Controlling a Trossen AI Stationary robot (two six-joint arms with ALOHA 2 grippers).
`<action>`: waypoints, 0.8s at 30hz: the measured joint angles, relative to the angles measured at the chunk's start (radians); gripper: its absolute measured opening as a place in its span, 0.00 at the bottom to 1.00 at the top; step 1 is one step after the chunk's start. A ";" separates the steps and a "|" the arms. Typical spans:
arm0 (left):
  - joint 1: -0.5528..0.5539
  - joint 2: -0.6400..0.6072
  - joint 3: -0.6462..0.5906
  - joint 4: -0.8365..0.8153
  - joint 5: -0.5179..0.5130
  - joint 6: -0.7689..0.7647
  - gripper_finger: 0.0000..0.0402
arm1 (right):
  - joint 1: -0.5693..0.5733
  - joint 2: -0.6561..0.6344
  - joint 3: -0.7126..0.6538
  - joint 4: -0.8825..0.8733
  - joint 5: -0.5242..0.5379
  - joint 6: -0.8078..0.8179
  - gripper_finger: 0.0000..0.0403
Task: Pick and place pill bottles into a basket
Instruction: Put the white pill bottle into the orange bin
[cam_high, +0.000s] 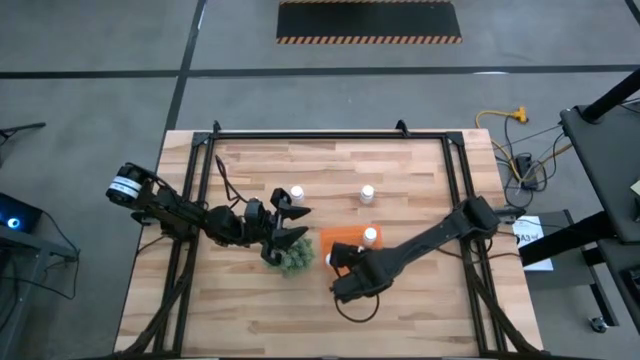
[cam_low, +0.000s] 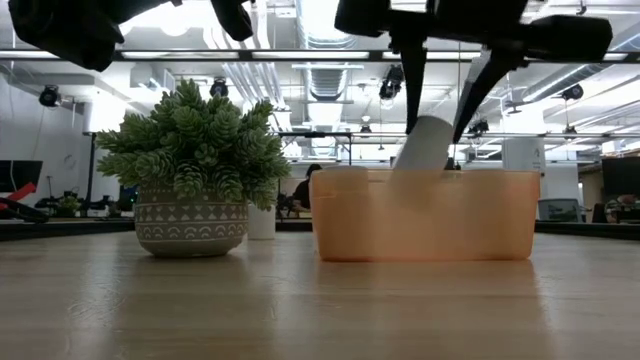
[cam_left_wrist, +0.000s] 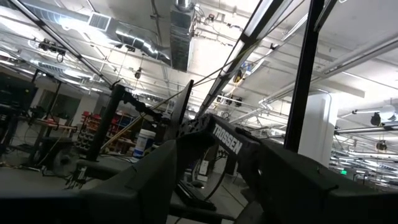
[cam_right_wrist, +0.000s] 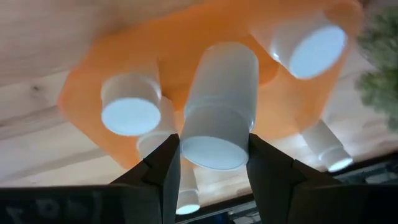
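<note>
Right gripper (cam_right_wrist: 211, 163) is clamped on a pill bottle (cam_right_wrist: 219, 106), fingers pinching it near the cap end. Your low view shows that bottle tilted, its lower end down inside the basket (cam_low: 424, 216), fingers coming in from above. From overhead, the right gripper sits over the middle of the basket (cam_high: 341, 238), arm reaching in from the right side of the table (cam_high: 420, 300).

Basket is near table centre, just right of the green plant (cam_high: 294, 256), close beside it; can't tell if they touch.

Bottle count as you can see it:
- one standing in the basket's right end (cam_high: 371, 236)
- right wrist view shows one more bottle upright in the basket, on the other side of the held one (cam_right_wrist: 132, 107) (cam_right_wrist: 309, 45)
- two standing loose on the table, farther back than the basket: one (cam_high: 297, 193) beyond the plant, one (cam_high: 367, 193) beyond the basket, well apart from each other
- right wrist view also catches those two loose bottles (cam_right_wrist: 328, 151) (cam_right_wrist: 186, 198) on the wood outside the basket wall

Left gripper (cam_high: 290, 224) hangs over the plant, just left of the basket, fingers part open, nothing between them. Its wrist camera points up at the ceiling, so no table view from it.
</note>
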 joint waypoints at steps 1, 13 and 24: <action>0.000 0.000 0.000 0.000 0.000 0.000 0.53 | 0.001 0.010 0.001 -0.001 0.000 -0.007 0.34; 0.000 0.000 0.000 0.000 0.000 0.000 0.53 | 0.016 0.096 0.009 -0.020 0.038 -0.082 0.34; 0.000 0.000 0.000 0.000 0.000 0.000 0.53 | 0.017 0.112 0.012 -0.011 0.040 -0.135 0.34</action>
